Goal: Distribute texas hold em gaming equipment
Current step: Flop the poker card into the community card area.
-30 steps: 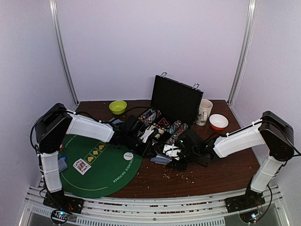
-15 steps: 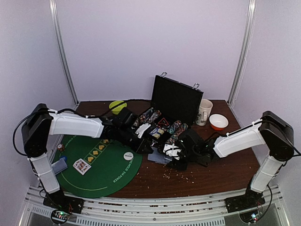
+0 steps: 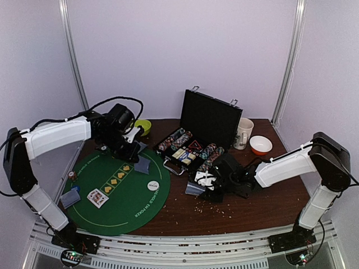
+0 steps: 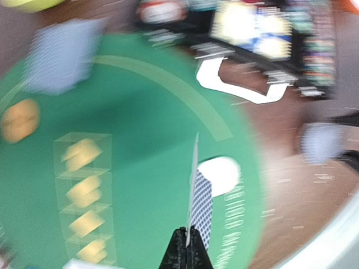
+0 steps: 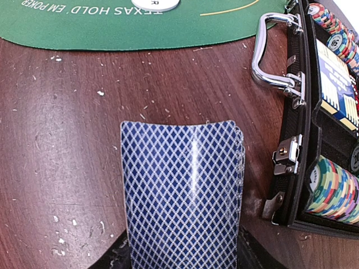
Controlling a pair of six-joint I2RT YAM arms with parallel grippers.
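In the left wrist view my left gripper (image 4: 188,246) is shut on one blue-backed playing card (image 4: 193,190), seen edge-on above the green mat (image 4: 140,140) and the white dealer disc (image 4: 220,174). From above, that gripper (image 3: 136,147) hangs over the mat's far side. Another blue-backed card (image 3: 143,164) lies behind it at the mat's far edge. My right gripper (image 5: 182,260) is shut on the deck of cards (image 5: 182,196), low over the brown table beside the open case (image 5: 291,140). Poker chips (image 3: 176,139) fill the case rows. Two face-up cards (image 3: 96,197) and blue-backed cards (image 3: 71,197) lie near the mat's left.
The black case's raised lid (image 3: 210,117) stands at the back. A lime-green bowl (image 3: 140,127) sits behind my left gripper. A white mug (image 3: 244,133) and an orange-rimmed bowl (image 3: 261,145) stand at the back right. Crumbs dot the table near the deck.
My left arm has drawn back from the case and deck, swinging left and up over the mat's far side with a card pinched. The right arm and deck have stayed put.
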